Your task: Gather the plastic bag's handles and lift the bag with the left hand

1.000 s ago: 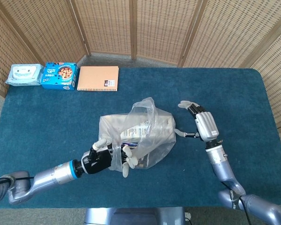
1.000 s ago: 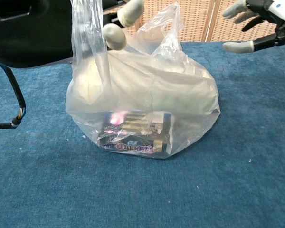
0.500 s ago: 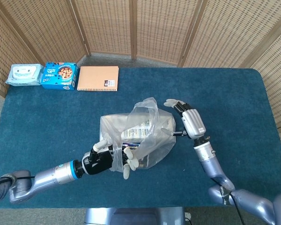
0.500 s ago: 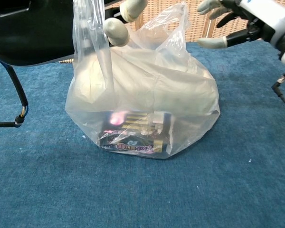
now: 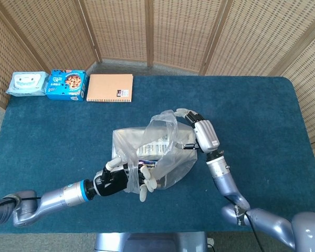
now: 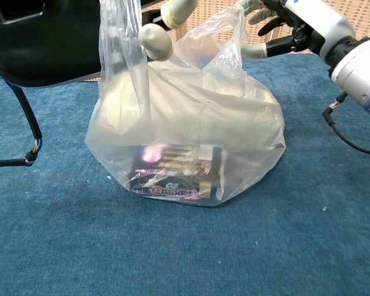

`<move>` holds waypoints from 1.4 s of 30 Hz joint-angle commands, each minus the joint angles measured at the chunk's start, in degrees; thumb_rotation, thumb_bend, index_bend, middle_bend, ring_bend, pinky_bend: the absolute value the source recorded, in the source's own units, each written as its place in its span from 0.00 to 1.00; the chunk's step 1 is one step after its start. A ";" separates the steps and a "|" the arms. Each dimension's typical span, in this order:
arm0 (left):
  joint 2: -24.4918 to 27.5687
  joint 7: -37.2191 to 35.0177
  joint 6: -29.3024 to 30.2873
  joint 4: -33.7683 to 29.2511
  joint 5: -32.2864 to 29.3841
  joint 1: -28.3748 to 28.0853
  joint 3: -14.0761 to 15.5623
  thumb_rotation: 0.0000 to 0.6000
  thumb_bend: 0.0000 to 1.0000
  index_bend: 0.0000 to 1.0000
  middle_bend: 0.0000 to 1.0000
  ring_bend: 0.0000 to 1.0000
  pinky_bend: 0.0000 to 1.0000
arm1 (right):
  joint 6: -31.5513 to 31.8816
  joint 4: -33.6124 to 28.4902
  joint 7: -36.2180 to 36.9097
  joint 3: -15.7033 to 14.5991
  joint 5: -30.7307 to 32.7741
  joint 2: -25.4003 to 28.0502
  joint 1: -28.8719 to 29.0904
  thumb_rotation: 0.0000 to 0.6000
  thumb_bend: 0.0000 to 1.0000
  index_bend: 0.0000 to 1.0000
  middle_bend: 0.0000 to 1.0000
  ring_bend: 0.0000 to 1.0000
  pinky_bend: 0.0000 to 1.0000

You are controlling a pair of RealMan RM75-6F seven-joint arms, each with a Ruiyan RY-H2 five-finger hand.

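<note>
The plastic bag (image 5: 155, 152) stands near the middle of the blue table (image 5: 283, 121), with one dark package (image 6: 172, 179) and one large white package inside. The left hand (image 5: 127, 177) holds the near handle (image 6: 120, 55) of the bag, pinched by its fingers. The right hand (image 5: 199, 131) is at the far handle (image 6: 231, 40) with fingers spread; I cannot tell if it grips the film.

The risk, I think: the thin film can slip from the right hand, so the left hand lifts with only one handle, and then the bag tips and the packages slide out.

I count one bag, two handles, two packages, one notebook (image 5: 110, 87), one blue box (image 5: 66, 84) and one pack of wipes (image 5: 26, 83).
</note>
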 commanded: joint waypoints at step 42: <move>0.09 0.46 0.09 -0.20 -1.74 0.08 1.28 0.00 0.24 0.35 0.36 0.35 0.47 | 6.50 0.36 7.91 10.51 8.91 -5.88 1.39 0.71 0.18 0.51 0.37 0.34 0.24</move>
